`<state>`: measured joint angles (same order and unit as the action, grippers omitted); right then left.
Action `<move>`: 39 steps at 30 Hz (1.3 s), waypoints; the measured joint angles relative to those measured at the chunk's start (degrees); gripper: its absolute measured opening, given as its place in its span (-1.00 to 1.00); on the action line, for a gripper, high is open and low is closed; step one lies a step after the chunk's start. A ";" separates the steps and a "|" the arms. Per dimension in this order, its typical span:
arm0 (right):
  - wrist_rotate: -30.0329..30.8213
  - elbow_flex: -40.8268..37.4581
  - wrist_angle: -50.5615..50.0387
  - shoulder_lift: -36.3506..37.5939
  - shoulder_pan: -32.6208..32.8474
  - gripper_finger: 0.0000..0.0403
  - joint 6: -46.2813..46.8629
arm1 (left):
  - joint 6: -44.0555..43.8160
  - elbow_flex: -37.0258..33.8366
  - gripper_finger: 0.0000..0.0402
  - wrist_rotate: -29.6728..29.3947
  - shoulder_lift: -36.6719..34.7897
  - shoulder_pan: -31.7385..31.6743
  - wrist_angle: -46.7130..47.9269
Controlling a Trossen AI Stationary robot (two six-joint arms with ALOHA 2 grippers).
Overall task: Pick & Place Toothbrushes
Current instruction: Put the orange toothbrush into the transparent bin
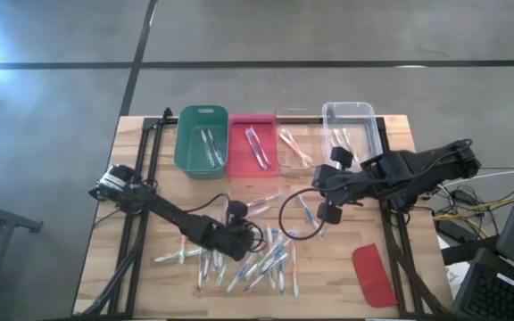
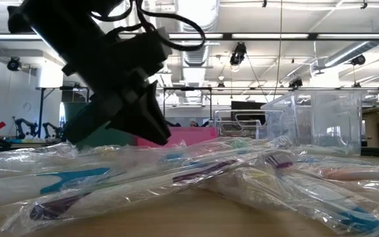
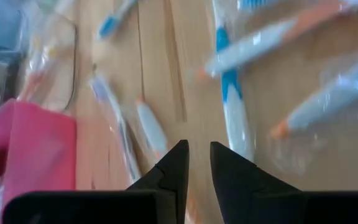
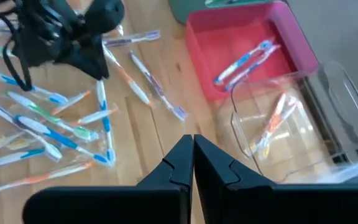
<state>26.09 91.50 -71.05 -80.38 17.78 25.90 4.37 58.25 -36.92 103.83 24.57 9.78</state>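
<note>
Four bins stand in a row at the table's far edge: a green bin (image 1: pixel 202 141), a red bin (image 1: pixel 251 143), a shallow clear tray (image 1: pixel 294 147) and a taller clear bin (image 1: pixel 351 132). Each already holds a few toothbrushes, so the sorting looks begun but far from finished. Most of the toothbrushes (image 1: pixel 257 259) lie loose in a scattered pile on the wood on the near side of the red bin, many in clear wrappers.

The left gripper (image 1: pixel 242 242) is down at that pile's edge, its fingers (image 3: pixel 173 168) slightly apart with a narrow gap; whether anything is pinched between them cannot be told. The right gripper (image 1: pixel 321 214) hangs near the clear tray, between the bins and the pile, fingers (image 4: pixel 182 158) pressed together and empty. A red lid (image 1: pixel 374 275) lies well apart, toward the near right corner.
</note>
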 joint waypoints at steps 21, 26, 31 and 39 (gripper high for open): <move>1.11 -0.39 -2.52 -0.68 0.11 -0.96 2.68 | -41.98 7.87 -0.77 -13.39 -13.75 13.87 46.13; 1.11 -0.39 -2.51 -0.63 0.11 -0.96 2.68 | -60.28 7.81 -0.82 -12.66 -17.04 18.25 56.61; 1.11 -0.41 -2.49 -0.63 0.11 -0.96 3.41 | -83.50 7.18 -0.84 -8.23 -19.65 19.15 66.55; 1.11 -0.42 -2.47 -0.61 0.09 -0.96 3.53 | -97.64 4.95 -0.68 -4.62 -20.79 18.42 76.19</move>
<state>27.20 91.09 -73.52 -80.99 17.87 29.43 -93.27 63.20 -41.54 83.05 42.99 85.98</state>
